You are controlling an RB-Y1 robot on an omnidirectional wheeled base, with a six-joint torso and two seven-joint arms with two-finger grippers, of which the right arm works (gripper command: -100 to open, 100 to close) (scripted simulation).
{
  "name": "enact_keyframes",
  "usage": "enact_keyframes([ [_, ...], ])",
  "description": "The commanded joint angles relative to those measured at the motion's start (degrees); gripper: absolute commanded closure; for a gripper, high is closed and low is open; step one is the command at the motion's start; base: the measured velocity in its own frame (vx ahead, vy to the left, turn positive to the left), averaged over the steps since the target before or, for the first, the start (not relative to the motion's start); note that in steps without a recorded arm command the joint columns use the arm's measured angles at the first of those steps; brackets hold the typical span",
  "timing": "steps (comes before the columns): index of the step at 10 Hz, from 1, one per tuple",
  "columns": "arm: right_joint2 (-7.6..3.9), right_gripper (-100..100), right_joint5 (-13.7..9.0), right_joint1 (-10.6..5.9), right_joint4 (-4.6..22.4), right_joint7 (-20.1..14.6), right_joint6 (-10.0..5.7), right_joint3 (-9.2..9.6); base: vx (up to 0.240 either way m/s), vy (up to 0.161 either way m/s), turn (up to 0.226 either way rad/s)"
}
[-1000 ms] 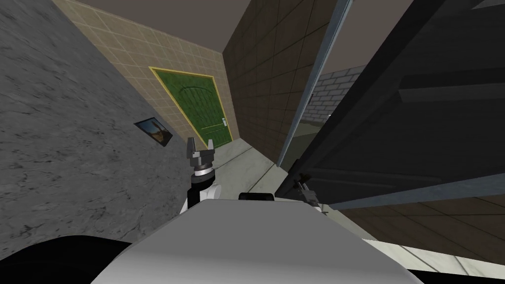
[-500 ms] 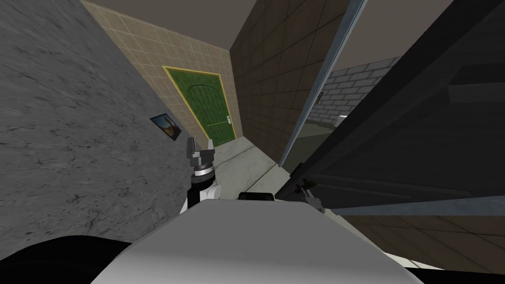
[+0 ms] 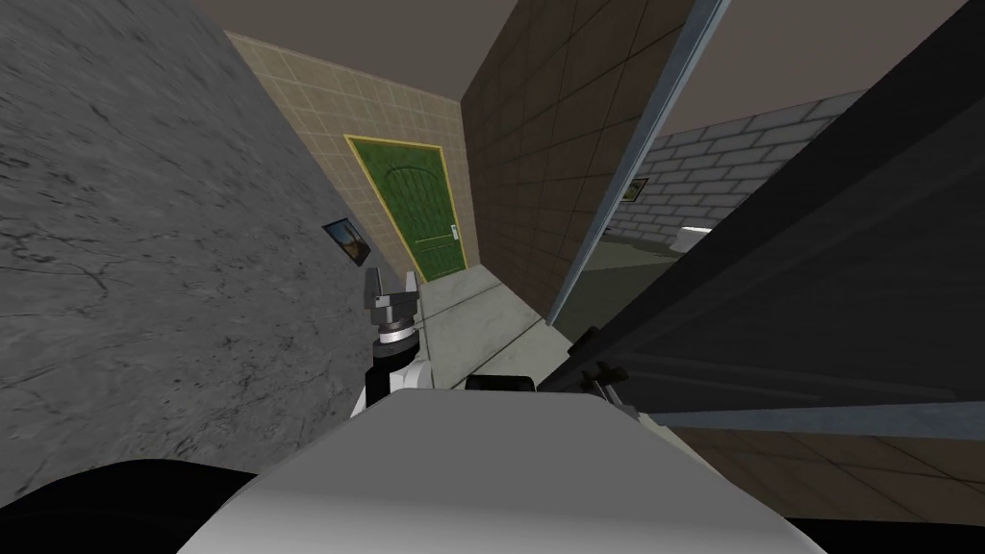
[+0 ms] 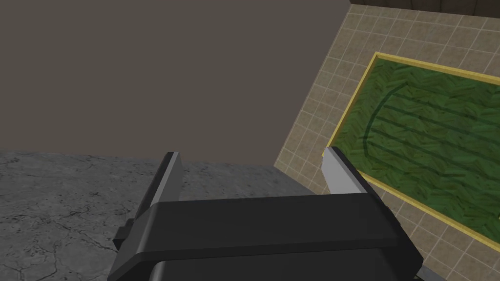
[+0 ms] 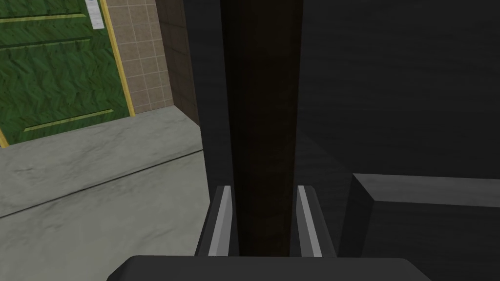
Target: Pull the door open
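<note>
The right hand [image 5: 261, 188] pinches a dark brown bar [image 5: 261, 97] that stands upright on the black door [image 3: 818, 289], one finger pressed against each side. The door stands swung out from its pale grey frame [image 3: 635, 163], close on my right, and a grey brick wall [image 3: 731, 154] shows through the gap. The left hand [image 4: 252, 152] is raised in front of me, fingers spread and holding nothing. The pale stone floor [image 3: 471, 313] runs down a corridor between a grey marbled wall [image 3: 144, 240] carrying a small picture [image 3: 347, 240] and a dark brown tiled wall [image 3: 539, 173]. A green door [image 3: 414, 212] with a yellow frame sits in the tan tiled end wall [image 3: 317, 106].
</note>
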Motion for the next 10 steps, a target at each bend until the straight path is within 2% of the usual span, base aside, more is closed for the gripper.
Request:
enact_keyframes([
  [1, 0.19, 100, 0.1, 0.65, 1.5, -0.5, -1.80, 0.42, -0.093, -0.019, 0.088],
  [2, 0.17, 100, 0.2, 1.28, 1.9, -0.7, -2.89, 0.78, -0.122, 0.006, 0.072],
  [3, 0.11, 100, 0.2, 0.90, 1.1, -0.5, -2.03, 0.61, -0.059, 0.005, 0.010],
  [5, 1.17, 100, 0.0, 2.13, 2.2, -0.2, -3.84, 0.92, -0.017, -0.056, 0.250],
  [8, 3.23, 100, -0.4, 4.33, 4.3, 0.2, -7.18, 1.36, -0.099, -0.052, 0.318],
  [10, 4.20, 100, -0.6, 5.37, 5.3, 0.3, -8.79, 1.56, -0.134, -0.025, 0.181],
])
